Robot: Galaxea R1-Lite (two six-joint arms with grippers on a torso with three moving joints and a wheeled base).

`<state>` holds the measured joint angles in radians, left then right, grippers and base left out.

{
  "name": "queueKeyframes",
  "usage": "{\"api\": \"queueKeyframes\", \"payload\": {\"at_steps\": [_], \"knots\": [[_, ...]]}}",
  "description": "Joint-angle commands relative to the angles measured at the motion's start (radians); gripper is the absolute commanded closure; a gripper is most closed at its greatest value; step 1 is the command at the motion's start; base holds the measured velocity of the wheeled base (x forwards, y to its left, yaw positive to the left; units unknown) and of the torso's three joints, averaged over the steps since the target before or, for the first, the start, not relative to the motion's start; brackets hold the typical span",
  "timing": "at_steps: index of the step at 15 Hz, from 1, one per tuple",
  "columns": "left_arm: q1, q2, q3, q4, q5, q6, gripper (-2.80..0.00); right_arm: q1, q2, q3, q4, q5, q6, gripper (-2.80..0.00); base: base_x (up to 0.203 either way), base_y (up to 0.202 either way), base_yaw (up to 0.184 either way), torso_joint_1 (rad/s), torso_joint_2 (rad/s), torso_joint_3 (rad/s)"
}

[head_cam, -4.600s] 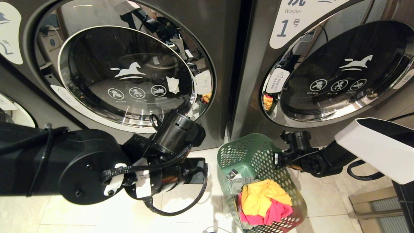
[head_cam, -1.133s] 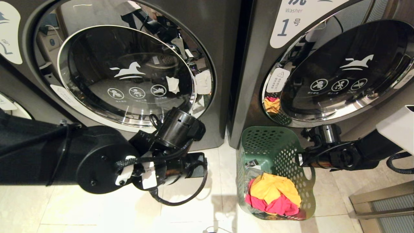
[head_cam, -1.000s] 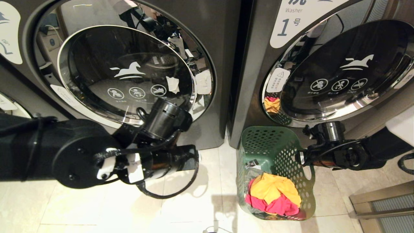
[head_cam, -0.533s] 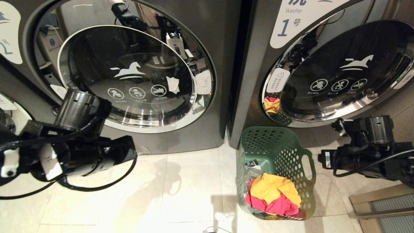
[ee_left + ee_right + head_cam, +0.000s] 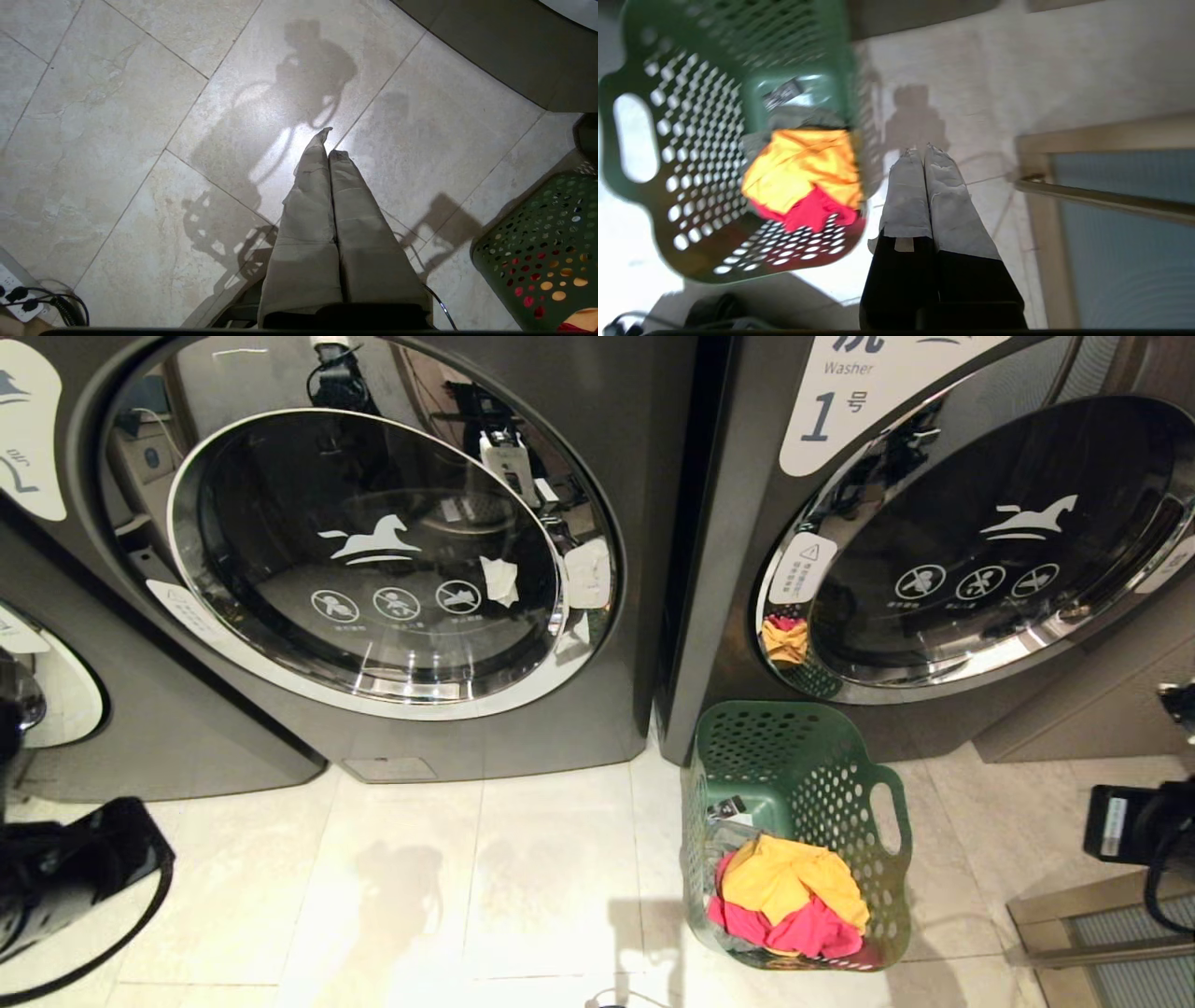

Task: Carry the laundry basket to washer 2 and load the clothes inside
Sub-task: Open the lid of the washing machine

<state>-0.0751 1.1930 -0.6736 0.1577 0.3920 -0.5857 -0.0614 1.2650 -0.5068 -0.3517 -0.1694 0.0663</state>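
Left to right in your head view: a slice of another grey machine (image 5: 56,709) at the far left edge, then the big grey washer (image 5: 597,448) with its chrome-rimmed glass door (image 5: 369,555) closed, white horse logo on the glass. Its label (image 5: 28,425) is cut off at the frame edge, so you can't read the numeral. Next, the washer marked 1 (image 5: 845,401), door (image 5: 999,541) also closed, basket colours mirrored in the chrome rim.

The laundry basket (image 5: 892,817) stands upright on the tiled floor (image 5: 420,877), just in front of washer 1's lower left corner, near the gap between the two machines. Yellow and pink clothes (image 5: 789,905) sit inside on top of something grey. Nothing is touching the basket.

At the lower right you see a metal-framed panel (image 5: 1092,924). A power strip with cables (image 5: 28,298) shows at the floor edge in the left wrist view.

Left pincer (image 5: 329,144): fingers pressed together, empty, over bare tile, basket off to one side and apart. Only a bit of that arm shows at the head view's lower left.

Right pincer (image 5: 920,154): also closed tight, holding nothing, over the floor just beside the basket's wall, not touching it.
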Motion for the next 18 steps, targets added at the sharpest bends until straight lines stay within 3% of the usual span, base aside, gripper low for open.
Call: {"api": "queueKeyframes", "payload": {"at_steps": [1, 5, 8, 10, 13, 14, 16, 18], "knots": [[0.032, -0.128, 0.062, -0.001, 0.003, 0.015, 0.0, -0.117, -0.186, 0.073, 0.004, -0.003, -0.003, 0.0, 0.0, 0.0, 0.0, 0.0, 0.0, 0.0], [0.001, -0.391, 0.197, -0.002, -0.025, 0.152, 0.0, -0.109, -0.443, 0.21, 0.058, 0.054, -0.035, 0.0, 0.0, 0.0, 0.0, 0.0, 0.0, 0.0], [-0.044, -0.623, 0.35, 0.007, -0.125, 0.309, 0.0, -0.095, -0.675, 0.278, 0.282, 0.172, -0.1, 0.0, 0.0, 0.0, 0.0, 0.0, 0.0, 0.0], [-0.055, -0.771, 0.485, 0.009, -0.182, 0.47, 0.0, -0.091, -0.847, 0.337, 0.421, 0.202, -0.173, 0.0, 0.0, 0.0, 0.0, 0.0, 0.0, 0.0], [-0.055, -0.908, 0.571, 0.019, -0.276, 0.606, 0.0, -0.091, -0.992, 0.413, 0.51, 0.222, -0.23, 0.0, 0.0, 0.0, 0.0, 0.0, 0.0, 0.0], [-0.027, -0.902, 0.566, 0.03, -0.252, 0.609, 0.0, -0.09, -0.983, 0.43, 0.537, 0.227, -0.241, 0.0, 0.0, 0.0, 0.0, 0.0, 0.0, 0.0], [0.121, -0.887, 0.553, 0.068, -0.245, 0.636, 0.0, -0.084, -0.979, 0.429, 0.539, 0.229, -0.244, 0.0, 0.0, 0.0, 0.0, 0.0, 0.0, 0.0], [0.266, -0.901, 0.542, 0.1, -0.301, 0.719, 0.0, -0.08, -0.978, 0.43, 0.536, 0.229, -0.25, 0.0, 0.0, 0.0, 0.0, 0.0, 0.0, 0.0]]}}
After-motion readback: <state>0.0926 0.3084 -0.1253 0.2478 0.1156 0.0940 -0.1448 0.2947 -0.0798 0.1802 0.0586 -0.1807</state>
